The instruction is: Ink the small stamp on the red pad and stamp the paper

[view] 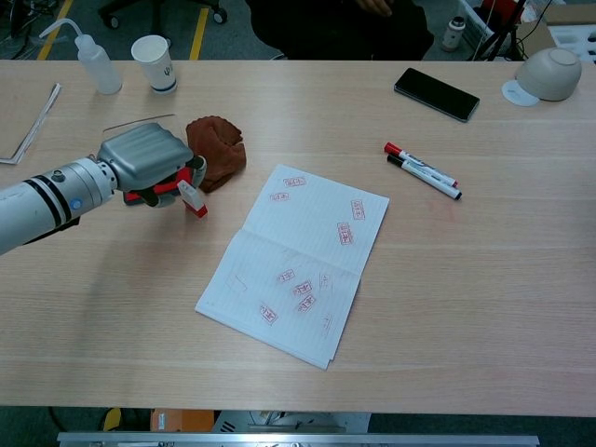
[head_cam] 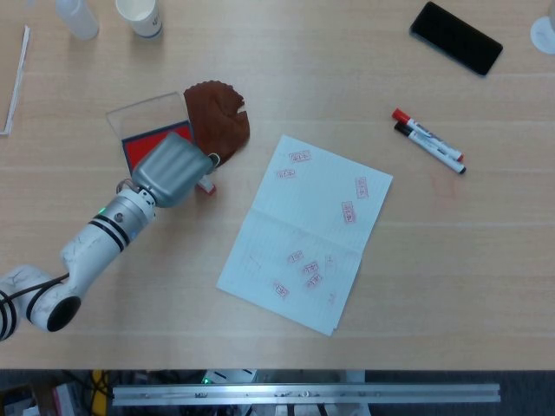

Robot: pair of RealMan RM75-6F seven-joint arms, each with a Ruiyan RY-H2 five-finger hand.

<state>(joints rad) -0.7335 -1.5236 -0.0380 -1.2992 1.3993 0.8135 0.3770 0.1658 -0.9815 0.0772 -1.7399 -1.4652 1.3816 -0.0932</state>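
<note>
- Red-and-white, the small stamp [view: 192,198] stands upright on the pale wooden tabletop [head_cam: 451,260], just right of the grey left hand [view: 149,160] and just near of the crumpled brown cloth [head_cam: 218,120].
- The left hand's fingers [view: 193,170] curl down and inward close around the stamp's top; whether they actually touch or pinch it I cannot tell, since the back of the hand hides the contact in the head view.
- The red ink pad [head_cam: 147,143] in its clear-lidded case lies just far and left of the hand, partly under it, so the stamp sits on the hand's right and the pad behind it.
- The white sheet of paper [head_cam: 303,230], already bearing red marks, lies well to the right.
- The right hand is not in view, so the left is the only one placed for the pick-up.
</note>
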